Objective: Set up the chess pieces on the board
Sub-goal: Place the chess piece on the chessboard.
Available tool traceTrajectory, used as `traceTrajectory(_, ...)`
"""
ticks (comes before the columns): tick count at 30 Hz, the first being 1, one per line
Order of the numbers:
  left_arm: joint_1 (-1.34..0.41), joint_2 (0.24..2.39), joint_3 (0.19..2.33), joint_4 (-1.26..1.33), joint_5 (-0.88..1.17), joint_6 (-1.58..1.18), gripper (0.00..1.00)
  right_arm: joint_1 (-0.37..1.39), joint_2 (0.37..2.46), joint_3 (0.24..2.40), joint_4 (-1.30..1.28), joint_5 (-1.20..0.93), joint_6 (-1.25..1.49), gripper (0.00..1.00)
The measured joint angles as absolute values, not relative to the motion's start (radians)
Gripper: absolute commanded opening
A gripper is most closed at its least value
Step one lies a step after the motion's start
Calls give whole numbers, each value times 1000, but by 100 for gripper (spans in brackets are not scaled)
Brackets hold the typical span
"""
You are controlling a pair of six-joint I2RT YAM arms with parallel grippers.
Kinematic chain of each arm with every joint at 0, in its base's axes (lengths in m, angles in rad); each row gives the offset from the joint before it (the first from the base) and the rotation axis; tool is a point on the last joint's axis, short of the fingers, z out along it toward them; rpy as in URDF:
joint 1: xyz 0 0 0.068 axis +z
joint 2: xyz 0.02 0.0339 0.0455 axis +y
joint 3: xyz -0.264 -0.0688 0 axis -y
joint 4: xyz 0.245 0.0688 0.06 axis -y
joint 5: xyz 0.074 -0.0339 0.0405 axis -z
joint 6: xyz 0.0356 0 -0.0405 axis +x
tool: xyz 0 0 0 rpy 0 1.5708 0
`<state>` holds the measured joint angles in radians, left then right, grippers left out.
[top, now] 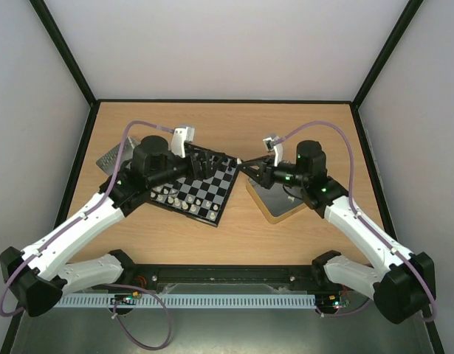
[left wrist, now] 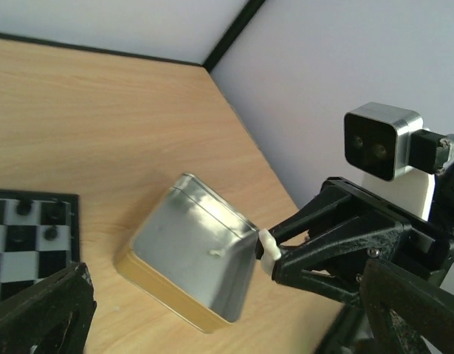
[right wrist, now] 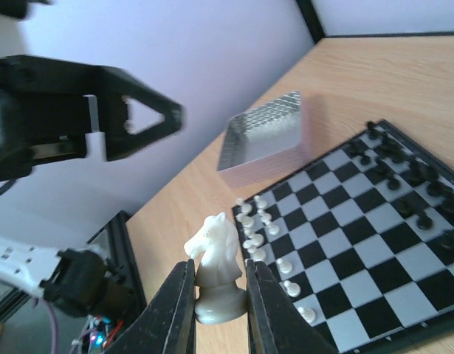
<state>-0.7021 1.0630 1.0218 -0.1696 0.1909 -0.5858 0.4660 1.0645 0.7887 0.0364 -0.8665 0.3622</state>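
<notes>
Jaws of the left gripper [top: 204, 161] stand spread wide with nothing between them. Its two fingers [left wrist: 42, 313] sit at opposite edges of its wrist view. Those of the right gripper [right wrist: 219, 295] are pressed onto the base of a white knight [right wrist: 212, 251], held upright and clear of the surface.

Both arms reach over a wooden table [top: 300, 125]. The board [top: 212, 193] lies on it left of centre, turned at an angle, with the left gripper above its far part. The right gripper's tip is just off the board's right corner, between the board and a tin.

Two containers flank the board. To its right is the gold-sided tin [left wrist: 190, 258], shallow, with a shiny silver floor. It holds one tiny white piece [left wrist: 214, 254] near the side closest to the right gripper, and the rest of its floor is bare metal. The right arm hangs over it in the top view. To the board's left is a textured tray [right wrist: 267, 140] with a dimpled silver inside. It is tilted, one edge raised, and what it holds cannot be made out.

On the board, white pieces [right wrist: 252, 228] cluster in loose rows along the edge nearest the left arm's base. Black pieces [right wrist: 404, 166] line the opposite edge. The squares between them are open.
</notes>
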Motion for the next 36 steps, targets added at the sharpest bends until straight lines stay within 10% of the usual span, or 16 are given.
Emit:
traceTrajectory(14, -601, 1295, 1015, -12, 681, -852, 53, 519, 1068, 771, 41, -912, 293, 13)
traceTrajectory(32, -601, 1386, 992, 11, 821, -918, 10, 551, 1109, 773, -24, -842, 253, 14)
traceTrajectory(36, -600, 1388, 986, 14, 822, -919, 3, 554, 1114, 773, -30, -831, 246, 40)
